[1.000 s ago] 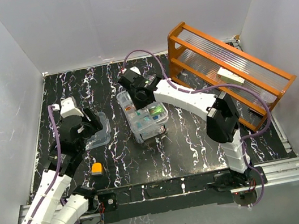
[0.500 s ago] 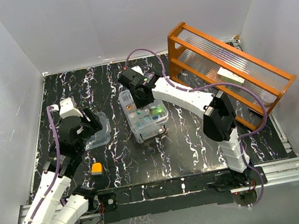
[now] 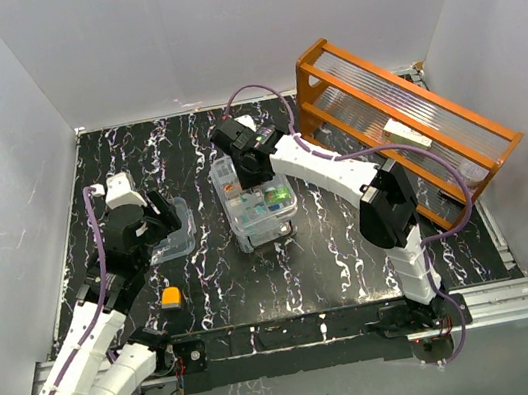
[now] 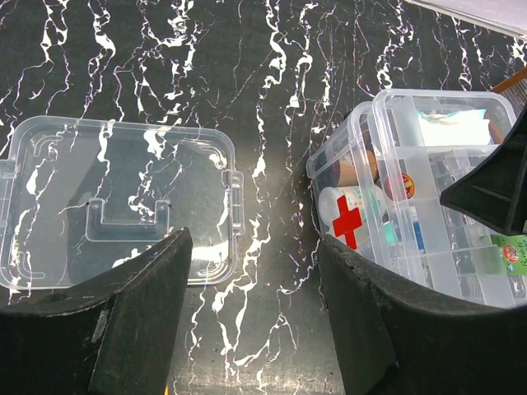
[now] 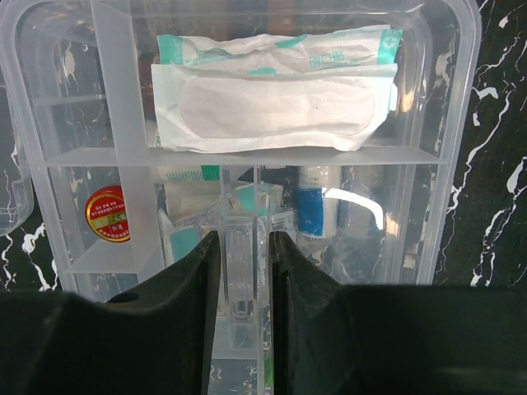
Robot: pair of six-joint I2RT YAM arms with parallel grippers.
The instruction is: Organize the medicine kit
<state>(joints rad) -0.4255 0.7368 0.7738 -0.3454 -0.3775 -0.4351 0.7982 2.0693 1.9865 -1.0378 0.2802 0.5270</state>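
Observation:
The medicine kit [image 3: 264, 210], a clear box with a red cross [image 4: 347, 222] on its side, stands mid-table without its lid. Its clear compartment tray [image 5: 82, 156] sits on top and holds a wrapped plaster [image 5: 272, 99]. Through it a red round tin [image 5: 107, 216] and small packets show. My right gripper [image 5: 239, 243] is shut on the tray's upright centre handle [image 5: 239, 271]. The clear lid [image 4: 115, 206] lies flat to the left of the box. My left gripper [image 4: 251, 247] hangs open over the lid, touching neither lid nor box.
An orange wooden rack [image 3: 404, 123] with ribbed clear panels lies tilted at the back right, close to the right arm. A small orange block [image 3: 170, 296] sits on the black marbled table [image 3: 333, 247] near the left arm. White walls close in on three sides.
My right gripper has shifted slightly toward the back over the kit, still holding the tray handle. The left arm has hardly moved.

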